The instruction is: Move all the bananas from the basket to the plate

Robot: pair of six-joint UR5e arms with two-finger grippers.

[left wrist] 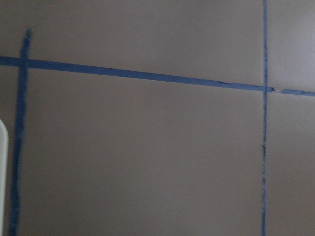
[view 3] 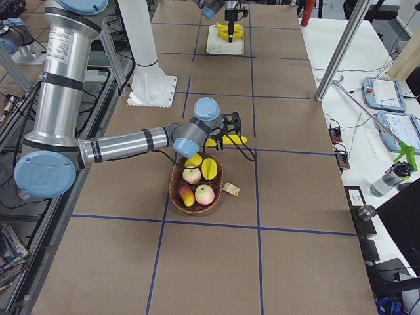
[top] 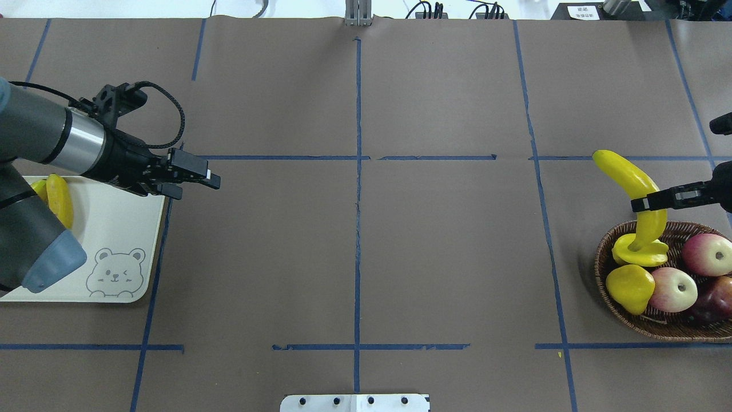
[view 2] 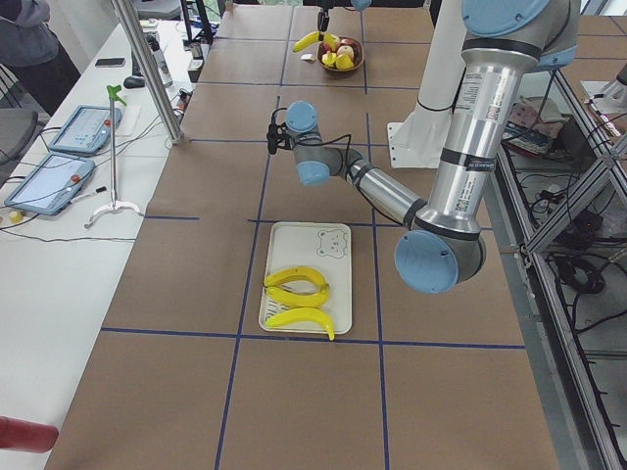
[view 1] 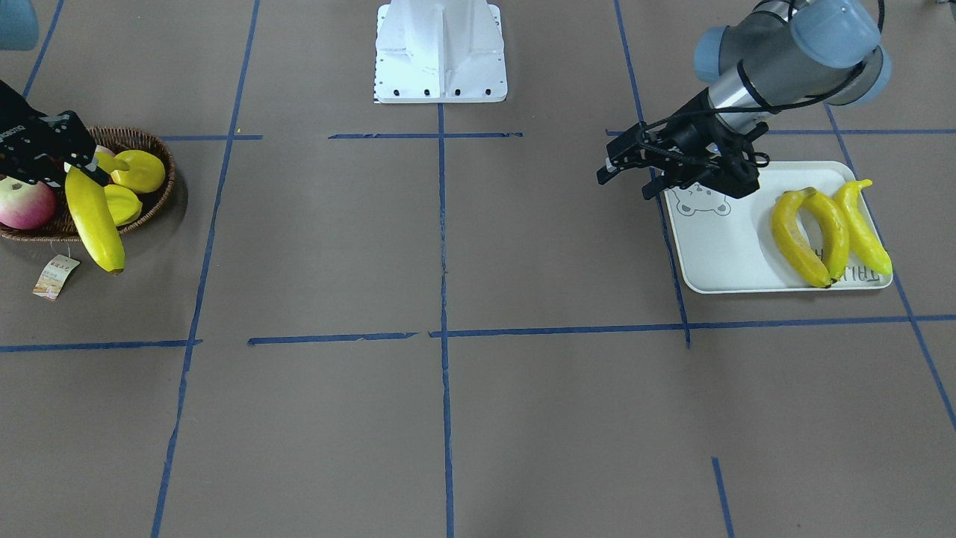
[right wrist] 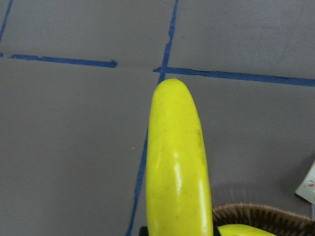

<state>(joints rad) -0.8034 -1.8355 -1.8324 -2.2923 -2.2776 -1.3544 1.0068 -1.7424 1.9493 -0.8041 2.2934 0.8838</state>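
My right gripper (top: 647, 203) is shut on a long yellow banana (top: 632, 182), gripped near its middle. The fruit hangs tilted over the near rim of the dark wicker basket (top: 605, 252), its lower tip close above a starfruit (top: 640, 256). It fills the right wrist view as the banana (right wrist: 177, 162). In the front view this banana (view 1: 93, 217) juts past the basket (view 1: 153, 142). Three bananas (view 1: 829, 228) lie side by side on the pale plate (view 1: 709, 258) with the bear print. My left gripper (top: 194, 182) hovers open and holding nothing, just beyond the plate (top: 114, 229).
Red apples (top: 673, 289), a yellow lemon-like fruit (top: 629, 286) and the starfruit stay in the basket. Its paper tag (view 1: 56, 276) lies on the table. The white robot base (view 1: 441, 52) stands at the table's middle edge. Blue tape lines cross the brown table.
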